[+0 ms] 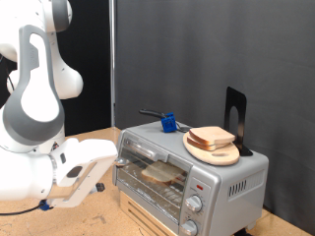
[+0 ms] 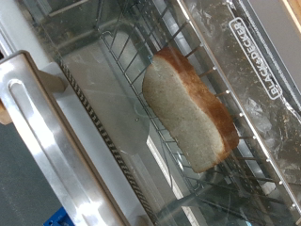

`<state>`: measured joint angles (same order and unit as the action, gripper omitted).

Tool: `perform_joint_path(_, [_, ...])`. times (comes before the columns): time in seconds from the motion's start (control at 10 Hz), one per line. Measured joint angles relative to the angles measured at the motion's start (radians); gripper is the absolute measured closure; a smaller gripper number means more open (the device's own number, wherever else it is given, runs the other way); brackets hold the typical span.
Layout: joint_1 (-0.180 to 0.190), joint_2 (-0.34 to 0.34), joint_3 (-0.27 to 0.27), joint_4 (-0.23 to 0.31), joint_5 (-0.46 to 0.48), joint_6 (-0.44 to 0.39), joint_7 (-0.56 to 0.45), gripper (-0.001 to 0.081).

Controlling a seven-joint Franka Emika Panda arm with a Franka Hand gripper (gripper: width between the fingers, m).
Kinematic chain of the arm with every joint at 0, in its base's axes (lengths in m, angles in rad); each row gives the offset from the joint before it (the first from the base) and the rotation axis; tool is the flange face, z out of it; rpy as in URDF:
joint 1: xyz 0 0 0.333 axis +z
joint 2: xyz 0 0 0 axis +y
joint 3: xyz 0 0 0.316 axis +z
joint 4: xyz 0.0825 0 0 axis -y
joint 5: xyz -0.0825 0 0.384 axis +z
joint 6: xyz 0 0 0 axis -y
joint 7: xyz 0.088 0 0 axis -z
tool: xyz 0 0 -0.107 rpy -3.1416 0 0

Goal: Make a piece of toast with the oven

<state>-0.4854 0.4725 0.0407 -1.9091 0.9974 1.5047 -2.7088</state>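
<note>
The silver oven (image 1: 231,182) stands at the exterior view's lower right. A pale slice of toast with a brown crust (image 1: 160,175) lies on the wire rack inside it, seen through the glass door. The wrist view shows this slice (image 2: 188,108) on the rack (image 2: 118,56), behind the door's silver handle bar (image 2: 33,118). My gripper (image 1: 98,169) is at the exterior view's left of the oven, close to the door's handle side. Its fingers do not show in the wrist view.
A round wooden plate (image 1: 219,155) with two more bread slices (image 1: 211,136) sits on the oven's top. A small blue object (image 1: 169,124) and a black upright stand (image 1: 236,116) are also on top. Round knobs (image 1: 200,204) run down the oven's front.
</note>
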Motion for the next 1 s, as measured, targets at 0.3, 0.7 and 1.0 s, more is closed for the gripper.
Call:
perform_joint_path(0.3, [-0.001,-0.002,0.005,0.0,0.0,-0.004,0.0,0.0124])
perform_joint_path(0.7, [-0.007,-0.005,0.023,0.009,0.0,-0.003,-0.006,0.0124])
perform_joint_path(1.0, [-0.01,-0.004,0.031,0.011,-0.001,-0.001,0.014,0.0124])
